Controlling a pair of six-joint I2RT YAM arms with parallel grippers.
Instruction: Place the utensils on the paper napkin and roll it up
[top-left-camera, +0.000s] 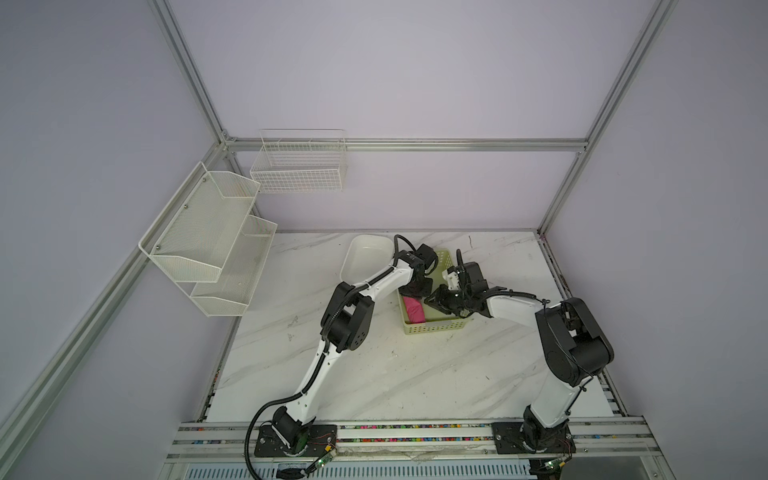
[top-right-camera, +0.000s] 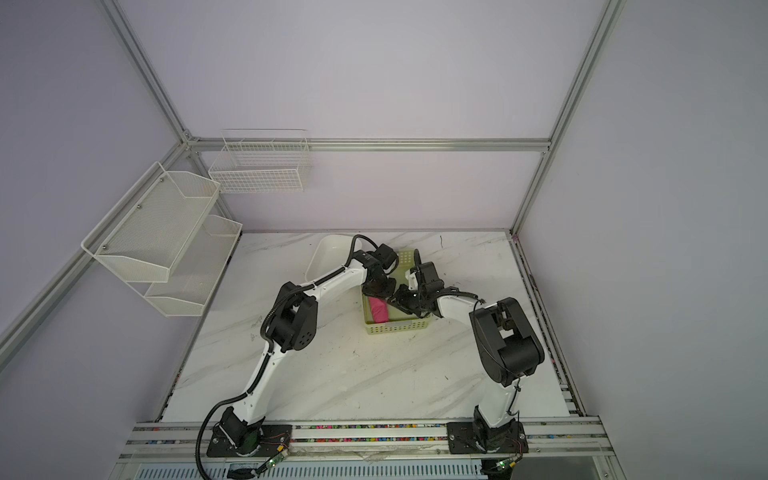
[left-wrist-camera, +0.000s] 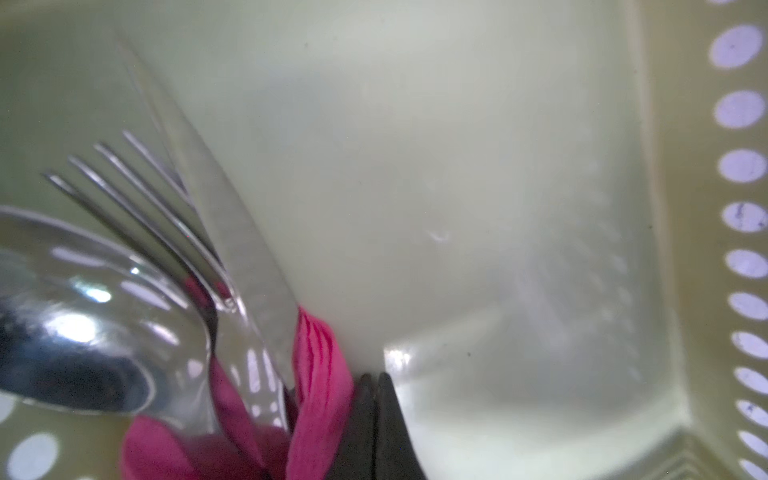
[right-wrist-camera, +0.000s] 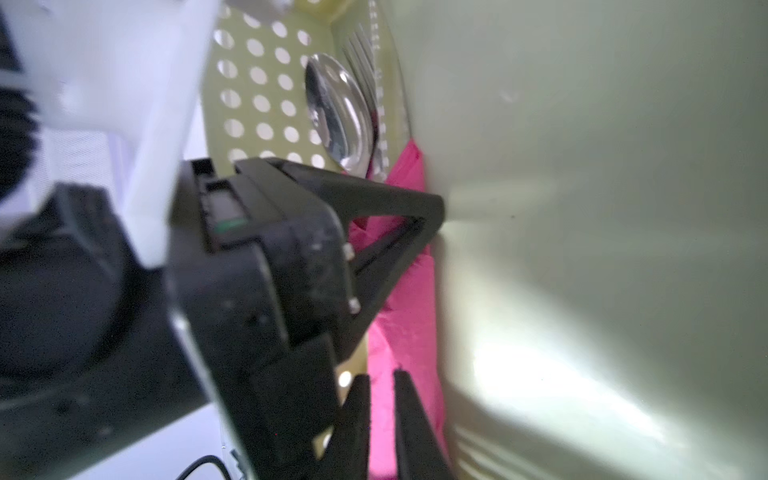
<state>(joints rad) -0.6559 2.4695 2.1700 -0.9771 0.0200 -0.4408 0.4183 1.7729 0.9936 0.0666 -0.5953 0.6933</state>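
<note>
The marble table (top-left-camera: 374, 374) (lower centre in both top views) carries a green basket (top-left-camera: 434, 328) and, just upper left, a white tub (top-left-camera: 365, 255).

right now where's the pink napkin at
In both top views the napkin lies inside the green basket, along its left wall, toward the back of the table.

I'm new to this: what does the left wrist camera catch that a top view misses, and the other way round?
Left wrist only: the spoon, fork and knife blade. Top view only: the left arm, right arm, white tub, mesh shelf, wire rack and marble table. Both: the pink paper napkin inside the green basket.
</note>
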